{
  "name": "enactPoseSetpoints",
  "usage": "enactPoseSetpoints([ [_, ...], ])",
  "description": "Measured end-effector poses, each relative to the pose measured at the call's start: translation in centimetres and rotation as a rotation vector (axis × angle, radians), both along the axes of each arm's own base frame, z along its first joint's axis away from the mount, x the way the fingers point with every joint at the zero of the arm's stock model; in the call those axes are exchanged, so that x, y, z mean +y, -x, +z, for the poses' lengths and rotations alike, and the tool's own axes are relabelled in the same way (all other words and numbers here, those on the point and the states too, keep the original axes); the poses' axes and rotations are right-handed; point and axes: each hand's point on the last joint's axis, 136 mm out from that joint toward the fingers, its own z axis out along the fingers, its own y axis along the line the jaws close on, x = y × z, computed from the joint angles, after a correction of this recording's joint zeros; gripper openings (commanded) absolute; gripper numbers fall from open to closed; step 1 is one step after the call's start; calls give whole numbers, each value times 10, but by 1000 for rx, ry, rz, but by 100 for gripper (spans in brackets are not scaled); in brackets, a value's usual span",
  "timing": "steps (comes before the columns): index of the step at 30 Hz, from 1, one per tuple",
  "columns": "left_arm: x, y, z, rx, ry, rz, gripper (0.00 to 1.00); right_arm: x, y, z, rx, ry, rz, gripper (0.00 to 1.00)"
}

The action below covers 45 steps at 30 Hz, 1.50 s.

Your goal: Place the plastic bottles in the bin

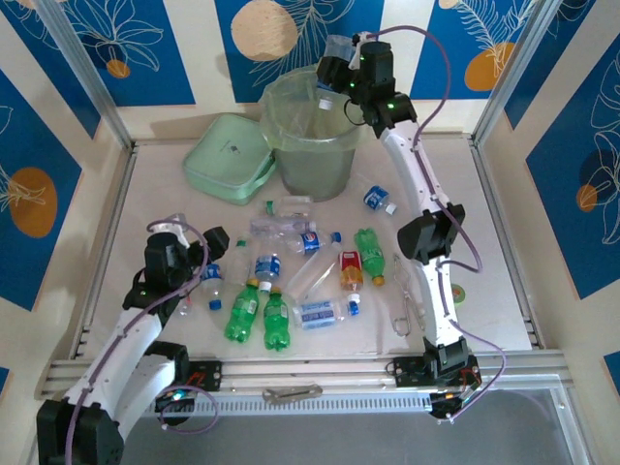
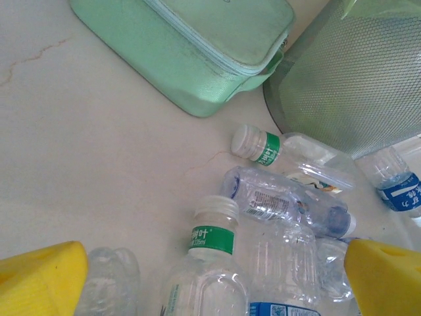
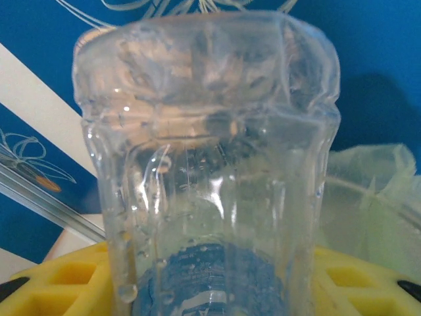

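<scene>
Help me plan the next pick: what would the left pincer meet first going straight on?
Probably the nearer green-labelled clear bottle, right ahead of the open left pincer, though depth is unclear.

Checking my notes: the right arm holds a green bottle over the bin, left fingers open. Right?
Not green: the right wrist view shows the bottle in the right fingers is clear with a blue label. It is over the bin, and the left fingers are open.
</scene>
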Motion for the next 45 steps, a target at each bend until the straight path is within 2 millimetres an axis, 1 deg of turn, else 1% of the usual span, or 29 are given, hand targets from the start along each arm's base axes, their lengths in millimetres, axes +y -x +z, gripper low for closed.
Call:
enactPoseSetpoints([
  [7,5,6,6,-16,-18,13,100,18,-3,-67,139,56,25,55],
  [9,6,7,5,-15,-28,14,100,20,-2,-78,163,68,30,57],
  [10,6,7,5,-15,-31,14,100,22,-2,-79,166,69,35,60],
  [14,6,6,3,-9,-37,14,100,28,0,-75,147,72,53,79],
  [16,6,6,1,-3,-37,14,100,29,0,-75,141,81,58,86],
  [18,6,6,0,0,-38,14,100,30,1,-74,135,84,61,98],
  [20,6,6,0,0,-38,14,100,31,1,-70,123,89,64,99],
  [25,6,6,0,1,-37,15,100,31,3,-51,76,89,69,99],
  [30,6,5,-1,9,-27,21,100,29,9,-41,65,108,74,99],
  [32,7,5,-5,26,-25,31,99,27,17,-34,68,118,78,99],
  [34,9,6,-8,49,-32,40,100,24,28,-21,63,127,83,99],
  [37,15,8,-6,76,-52,65,100,15,55,6,50,140,92,99],
  [39,19,9,1,82,-65,83,100,8,77,23,40,151,98,99],
  [40,20,9,4,84,-71,93,100,4,87,28,39,155,102,99],
  [42,24,9,11,87,-82,110,100,-4,109,34,41,163,110,99],
  [43,26,10,14,90,-87,118,100,-7,119,33,43,166,115,99],
  [45,30,12,20,99,-101,137,100,-14,142,25,65,170,132,99],
])
